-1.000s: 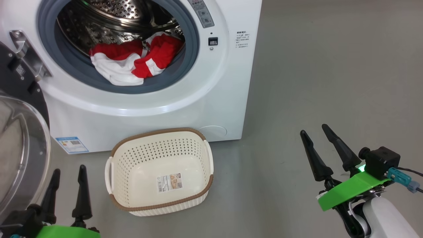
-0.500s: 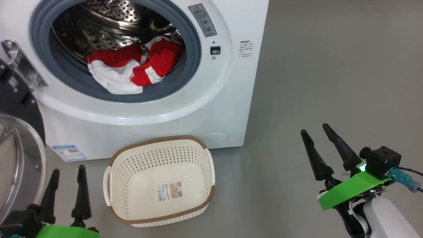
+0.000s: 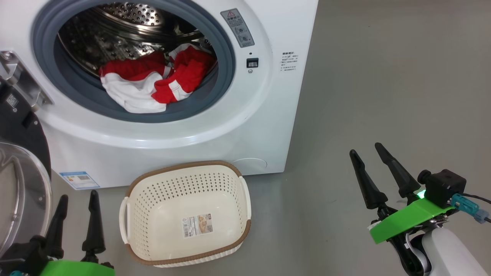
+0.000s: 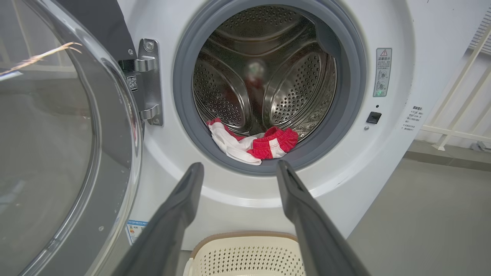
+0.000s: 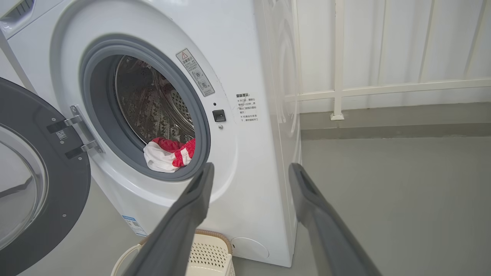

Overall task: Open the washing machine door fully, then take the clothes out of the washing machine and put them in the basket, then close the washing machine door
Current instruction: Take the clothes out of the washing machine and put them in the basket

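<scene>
My left tool (image 3: 78, 195) and right tool (image 3: 364, 148) hang released. The door (image 3: 23, 130) stands open at lower left, with bare floor (image 3: 383, 76) right of the basket (image 3: 184, 165).

White front-loading washing machine (image 3: 230, 126), round glass-windowed door (image 3: 21, 168) swung wide open at left. Red and white clothes (image 3: 153, 84) heaped on grey gasket lip. Cream perforated basket (image 3: 180, 184), brown-rimmed, upright on floor just in front.

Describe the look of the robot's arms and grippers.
Left gripper and right gripper: two long tapered black fingers on a bright green plate. Behind the right one sit a black box, a teal cable plug and a white forearm.
</scene>
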Motion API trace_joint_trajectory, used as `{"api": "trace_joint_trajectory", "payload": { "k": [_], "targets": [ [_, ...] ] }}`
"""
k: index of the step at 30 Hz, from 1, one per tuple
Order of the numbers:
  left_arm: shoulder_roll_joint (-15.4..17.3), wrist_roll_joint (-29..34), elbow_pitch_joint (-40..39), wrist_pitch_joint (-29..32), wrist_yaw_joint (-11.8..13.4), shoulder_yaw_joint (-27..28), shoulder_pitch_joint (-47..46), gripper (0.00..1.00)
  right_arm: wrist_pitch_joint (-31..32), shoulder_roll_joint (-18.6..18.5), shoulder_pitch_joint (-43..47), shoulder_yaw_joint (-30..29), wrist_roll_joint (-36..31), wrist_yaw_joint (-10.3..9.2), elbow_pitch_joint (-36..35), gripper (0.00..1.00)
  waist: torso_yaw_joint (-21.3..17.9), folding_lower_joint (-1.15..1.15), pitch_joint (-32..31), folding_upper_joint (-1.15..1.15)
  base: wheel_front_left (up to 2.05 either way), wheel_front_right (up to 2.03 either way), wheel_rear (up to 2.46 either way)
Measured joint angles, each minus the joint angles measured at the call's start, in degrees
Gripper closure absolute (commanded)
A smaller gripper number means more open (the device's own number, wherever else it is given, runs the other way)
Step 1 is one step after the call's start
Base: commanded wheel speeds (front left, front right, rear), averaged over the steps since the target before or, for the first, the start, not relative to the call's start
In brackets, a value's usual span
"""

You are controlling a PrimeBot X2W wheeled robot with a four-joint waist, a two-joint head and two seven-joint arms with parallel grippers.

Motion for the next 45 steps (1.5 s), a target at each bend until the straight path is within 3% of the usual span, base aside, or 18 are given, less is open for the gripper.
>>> {"api": "trace_joint_trajectory", "payload": {
  "k": [34,45],
  "targets": [
    [-0.4,0.4,0.8,0.0,-0.4,0.4,-1.2,0.00,0.0,0.0,-0.1,-0.1,-0.3,0.00,0.0,0.00,-0.1,0.00,1.4,0.00,0.00,0.00,0.00],
    [0.4,2.0,2.8,1.4,-0.4,-1.8,-10.4,0.00,0.0,0.1,-2.8,-0.5,-0.7,0.00,-1.7,0.00,-0.4,0.00,6.9,0.00,0.00,0.00,0.00]
  ]
}}
